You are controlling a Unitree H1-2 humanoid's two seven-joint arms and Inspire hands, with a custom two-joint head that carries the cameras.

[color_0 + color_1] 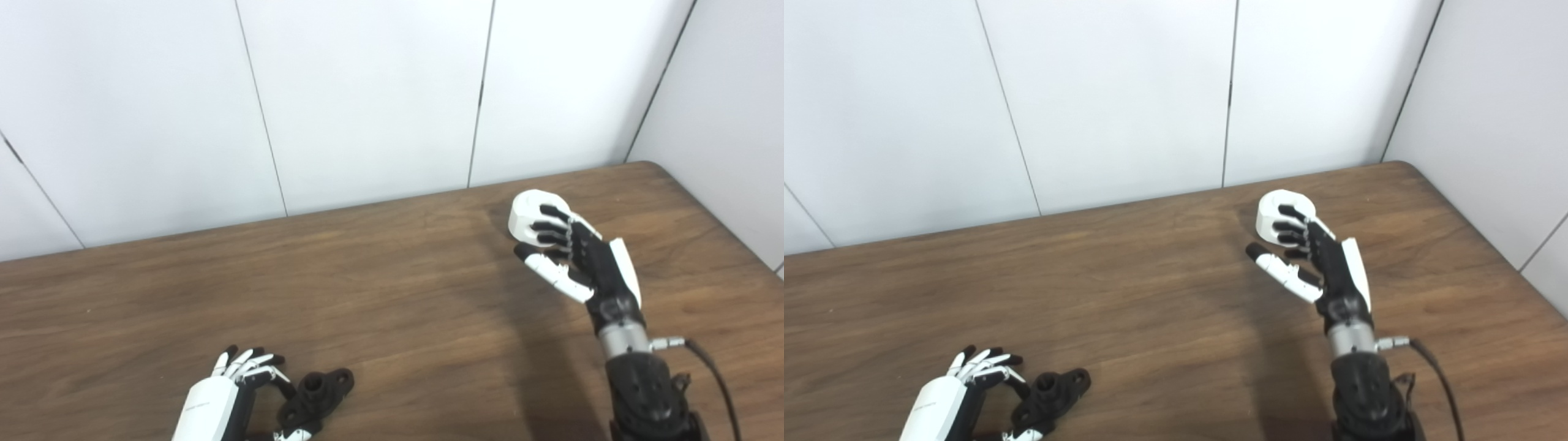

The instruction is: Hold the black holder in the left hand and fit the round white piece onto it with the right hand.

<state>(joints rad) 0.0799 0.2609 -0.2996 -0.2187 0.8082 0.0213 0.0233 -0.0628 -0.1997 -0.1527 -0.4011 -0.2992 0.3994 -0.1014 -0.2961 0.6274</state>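
- While you look down on the brown wooden bench (392, 294), count one black holder (315, 395), one round white piece (534, 215) and two hands.
- Your left hand (229, 395) sits at the near left edge of the bench, back of the hand up, fingers (248, 362) spread a little and curled toward the holder.
- The holder lies just right of those fingers, with the thumb under its near end; you cannot tell from either view whether the hand actually grips it or only touches it.
- Your right hand (1323, 260) is raised on the far right side, well apart from the left hand.
- Its dark fingers (1292, 226) are open in front of the white piece, not gripping it; the thumb (1280, 266) sticks out below, apart from the piece.
- The white piece sits at the top of that hand, toward the white wall panels (367, 92).
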